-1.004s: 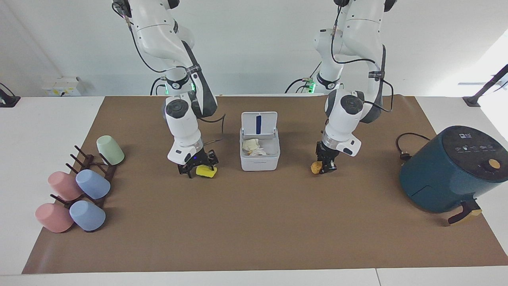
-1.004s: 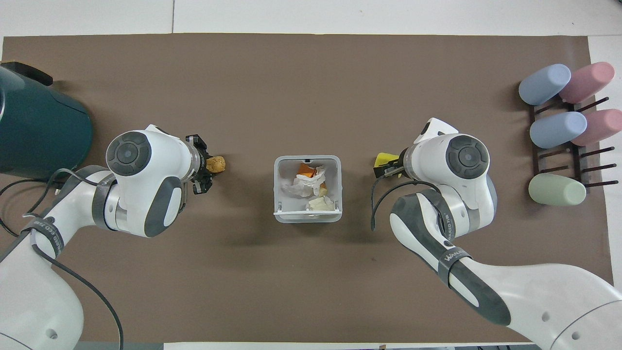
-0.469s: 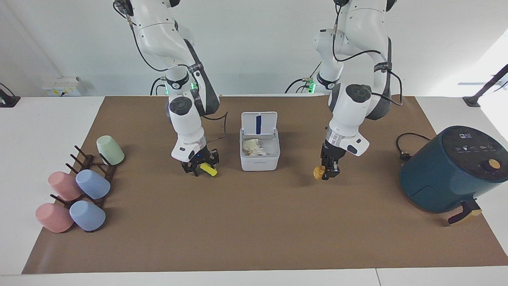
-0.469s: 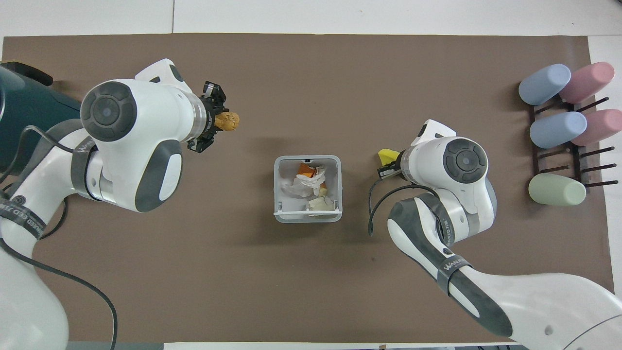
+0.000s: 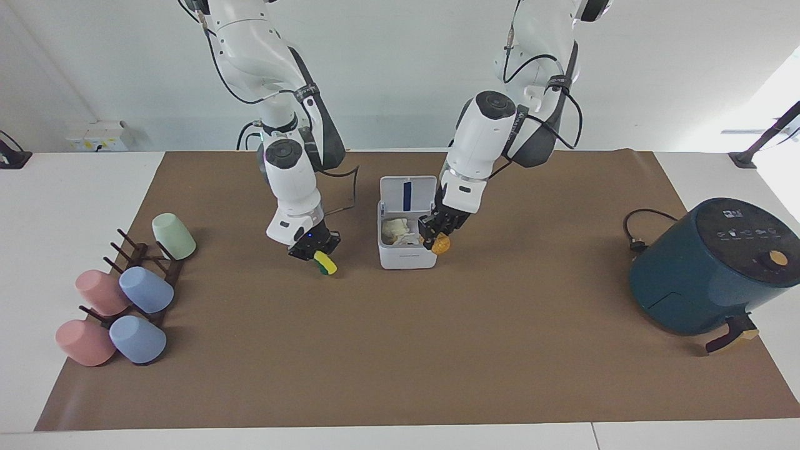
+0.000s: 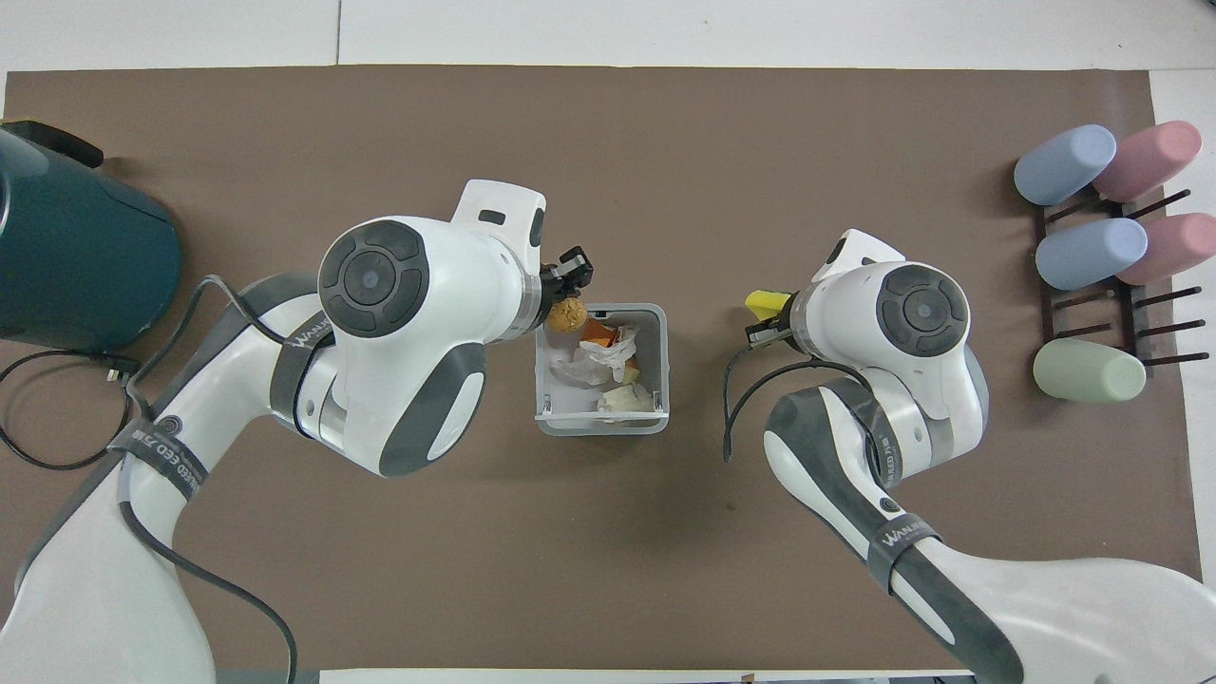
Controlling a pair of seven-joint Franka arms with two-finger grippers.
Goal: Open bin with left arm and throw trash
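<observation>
White table [image 5: 75, 206]; brown mat [image 5: 400, 350] on it; bin [image 5: 409, 250], air fryer [image 5: 706, 269], cup rack [image 5: 147, 265] on mat.

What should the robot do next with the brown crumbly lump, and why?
Probably nudge the left claw a bit more over the bin, then let go. The brown lump hangs at the rim of the open bin, not quite over the middle. The right claw holds the yellow piece beside the bin.
</observation>
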